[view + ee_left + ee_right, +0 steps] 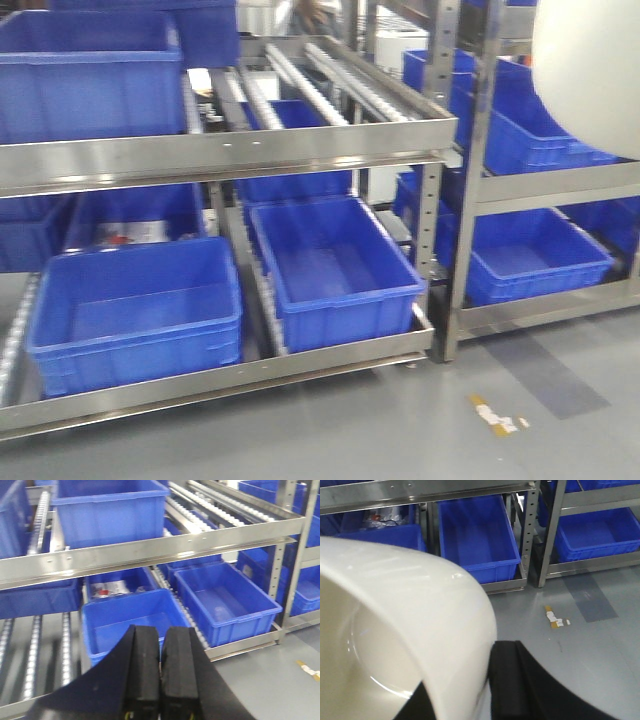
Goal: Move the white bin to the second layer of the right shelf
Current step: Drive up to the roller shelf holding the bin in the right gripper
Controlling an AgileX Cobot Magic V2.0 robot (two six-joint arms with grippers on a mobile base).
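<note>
Take the riveted steel front rail (225, 150) of the roller shelf as your reference. Below it you have two large blue crates side by side: the left crate (140, 310) and the right crate (335, 265) both look bare inside. Behind the left one, a further crate (117, 586) holds some white and red packaging, too blurred to identify. Above the rail, another blue crate (90, 75) sits on the roller tracks (300, 85); you cannot see into it. To the right of the rail, past the upright post (430, 215), more blue crates (530, 255) sit on the neighbouring rack.

The white bin (395, 625) is held up in the air to the right of the rail's end, above the grey floor (580, 645). Your right fingers (507, 680) grip its wall, one black pad outside the rim and the other inside. The bin's inside looks bare.

Your left fingers (160, 672) are pressed together with nothing between them, hovering in front of the lower left crate.
</note>
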